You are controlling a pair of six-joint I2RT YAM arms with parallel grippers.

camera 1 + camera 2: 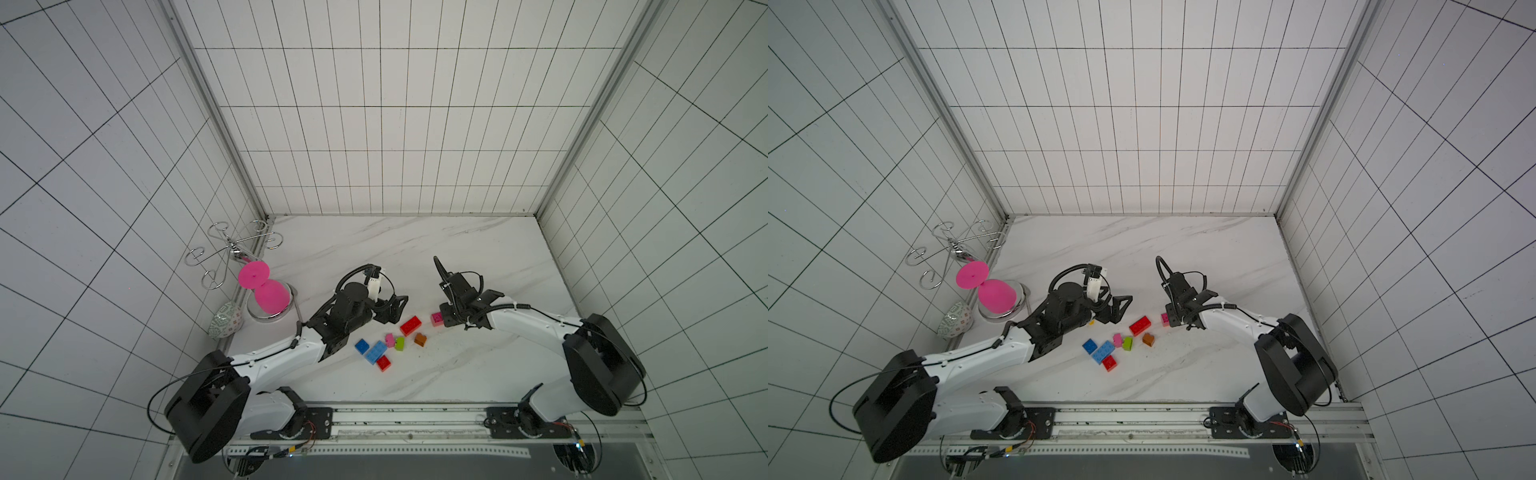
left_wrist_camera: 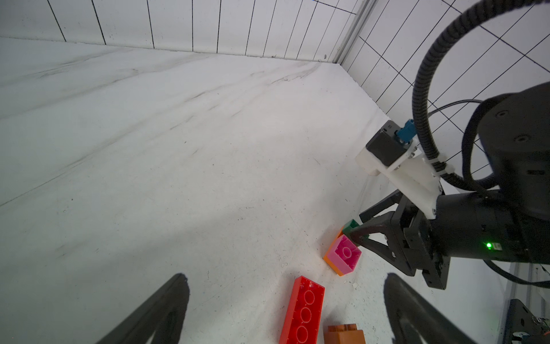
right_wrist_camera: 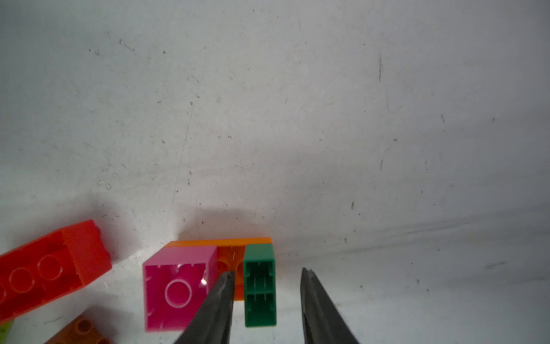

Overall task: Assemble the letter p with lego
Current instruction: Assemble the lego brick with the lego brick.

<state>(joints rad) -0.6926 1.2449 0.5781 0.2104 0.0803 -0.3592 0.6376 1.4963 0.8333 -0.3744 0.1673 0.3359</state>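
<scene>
An orange lego brick lies on the marble table with a pink brick and a green brick stuck on it. My right gripper is open, its fingers on either side of the green brick with a gap on each side. In both top views it sits by the pink brick. A long red brick lies between the arms. My left gripper is wide open and empty, with the red brick between its fingers. In a top view it hovers left of that brick.
Loose bricks lie in front: brown, lime, small pink, blue, light blue, small red. A big pink hourglass thing, a wire rack and a patterned ball stand by the left wall.
</scene>
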